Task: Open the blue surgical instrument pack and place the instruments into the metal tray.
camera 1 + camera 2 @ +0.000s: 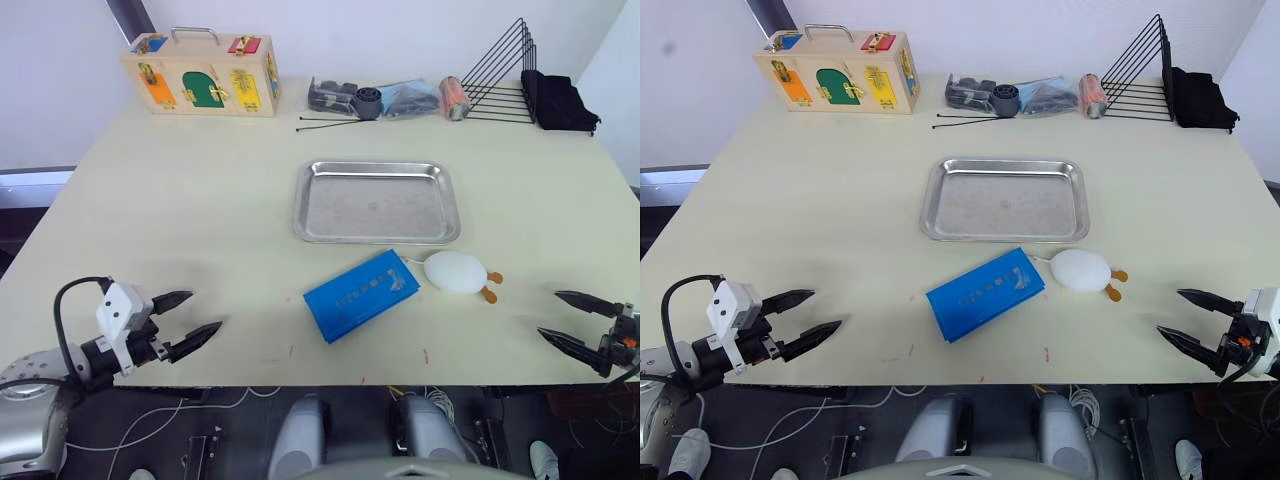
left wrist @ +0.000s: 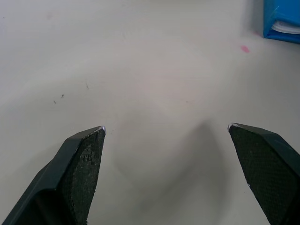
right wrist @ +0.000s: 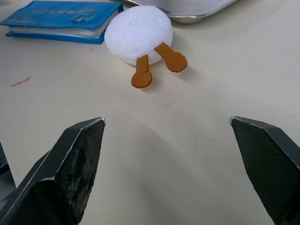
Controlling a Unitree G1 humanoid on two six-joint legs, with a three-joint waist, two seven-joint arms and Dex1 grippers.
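1. The blue surgical instrument pack (image 1: 362, 295) lies flat and closed on the pale bench (image 1: 180, 200), near the front edge and a little in front of the metal tray (image 1: 377, 202). It lies at an angle, with its white print facing up.
2. The metal tray sits near the middle of the bench, apart from the pack. Its inside looks bare and shiny.
3. A white oval pad (image 1: 455, 271) with 2 orange tabs lies just beside the right end of the pack, between the pack and the front right corner of the tray. I cannot tell if the pad touches the pack.
4. The left hand (image 1: 188, 319) hovers at the front left part of the bench, well apart from the pack. Its 2 black fingers (image 2: 79, 164) are spread wide and hold nothing.
5. The right hand (image 1: 1188, 318) is at the front right edge of the bench, near the pad but not touching it. Its 2 fingers (image 3: 70, 168) are also spread wide with nothing between them.
6. At the back of the bench stand a wooden box with coloured latches (image 1: 203, 77), a black wire rack (image 1: 505, 75) and a black cloth (image 1: 560, 102). Between box and rack there are small dark items, with 2 thin black rods (image 1: 330, 124) just in front of them.
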